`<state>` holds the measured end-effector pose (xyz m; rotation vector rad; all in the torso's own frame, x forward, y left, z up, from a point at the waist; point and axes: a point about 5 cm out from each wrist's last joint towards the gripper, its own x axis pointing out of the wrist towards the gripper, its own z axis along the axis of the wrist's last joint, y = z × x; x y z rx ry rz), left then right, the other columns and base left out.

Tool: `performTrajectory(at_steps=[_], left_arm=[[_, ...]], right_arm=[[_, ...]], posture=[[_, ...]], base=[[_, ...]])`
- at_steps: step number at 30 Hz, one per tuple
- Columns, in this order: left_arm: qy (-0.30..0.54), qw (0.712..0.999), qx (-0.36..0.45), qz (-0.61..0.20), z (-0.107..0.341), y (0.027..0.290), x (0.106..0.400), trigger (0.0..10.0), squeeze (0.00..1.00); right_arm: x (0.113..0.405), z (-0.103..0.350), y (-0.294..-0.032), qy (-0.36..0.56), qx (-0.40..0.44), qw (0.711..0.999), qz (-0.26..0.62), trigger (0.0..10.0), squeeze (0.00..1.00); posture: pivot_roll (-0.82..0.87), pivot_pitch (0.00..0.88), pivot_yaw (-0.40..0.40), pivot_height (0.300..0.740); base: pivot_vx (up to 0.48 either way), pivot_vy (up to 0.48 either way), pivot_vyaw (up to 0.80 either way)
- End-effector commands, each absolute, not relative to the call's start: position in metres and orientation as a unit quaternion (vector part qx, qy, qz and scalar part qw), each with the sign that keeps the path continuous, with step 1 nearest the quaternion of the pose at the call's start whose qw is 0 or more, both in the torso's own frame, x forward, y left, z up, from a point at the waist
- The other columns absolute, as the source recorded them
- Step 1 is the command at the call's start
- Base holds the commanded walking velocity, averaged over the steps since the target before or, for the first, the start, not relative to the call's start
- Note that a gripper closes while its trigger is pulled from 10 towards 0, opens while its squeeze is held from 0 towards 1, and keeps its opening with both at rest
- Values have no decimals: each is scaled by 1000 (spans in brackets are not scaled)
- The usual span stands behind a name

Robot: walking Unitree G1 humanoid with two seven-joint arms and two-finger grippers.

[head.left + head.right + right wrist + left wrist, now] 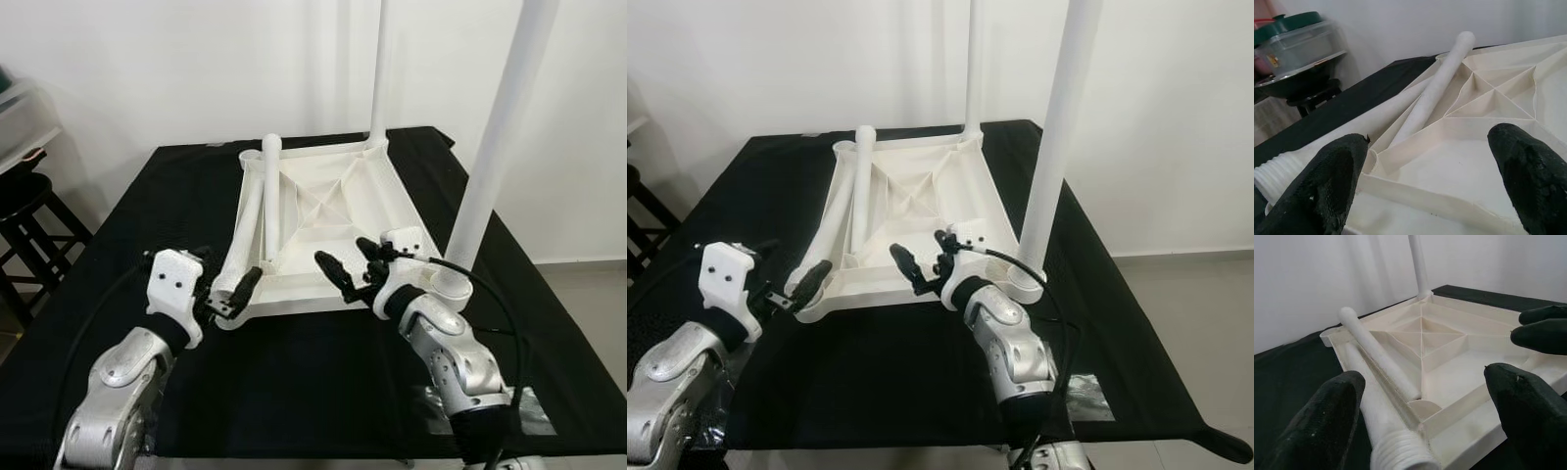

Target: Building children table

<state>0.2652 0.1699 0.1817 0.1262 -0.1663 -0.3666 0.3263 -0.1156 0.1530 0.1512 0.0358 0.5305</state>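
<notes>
Left wrist view: threaded leg (1382, 431) between left tool's (1425, 416) open fingers

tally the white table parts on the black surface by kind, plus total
Tabletop panel, upside down: 1
Legs standing upright in corner sockets: 2
Legs lying loose on the panel: 2
Total: 5

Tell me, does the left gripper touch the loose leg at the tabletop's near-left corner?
Cannot tell. In the left eye view the left gripper overlaps the loose leg; no gap shows.
</notes>
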Motion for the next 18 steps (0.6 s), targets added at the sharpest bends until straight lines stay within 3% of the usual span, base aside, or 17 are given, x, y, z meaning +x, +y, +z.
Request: performTrajectory(at_steps=[1, 4, 7, 14, 18], left_arm=[[-69, 979, 81, -172, 179, 178, 265, 10000, 0], [-73, 977, 94, -176, 180, 179, 265, 10000, 0], [-73, 976, 97, -183, 181, 180, 264, 10000, 0], [-82, 946, 199, -245, 190, 172, 264, 10000, 0], [-80, 909, 281, -296, 189, 163, 265, 10000, 0]], right_arm=[[324, 150, -106, 27, 83, 957, 276, 10000, 0], [325, 150, -106, 27, 85, 957, 277, 10000, 0], [325, 150, -106, 27, 88, 956, 278, 10000, 0], [324, 151, -105, 28, 95, 955, 281, 10000, 0], [324, 150, -105, 32, 89, 956, 278, 10000, 0]], posture=[[-107, 35, 67, 740], [-101, 35, 69, 740], [-99, 35, 70, 740], [-98, 38, 71, 740], [-103, 40, 72, 740]], base=[[0, 476, 0], [0, 399, 0], [0, 0, 0], [0, 0, 0], [0, 0, -200]])
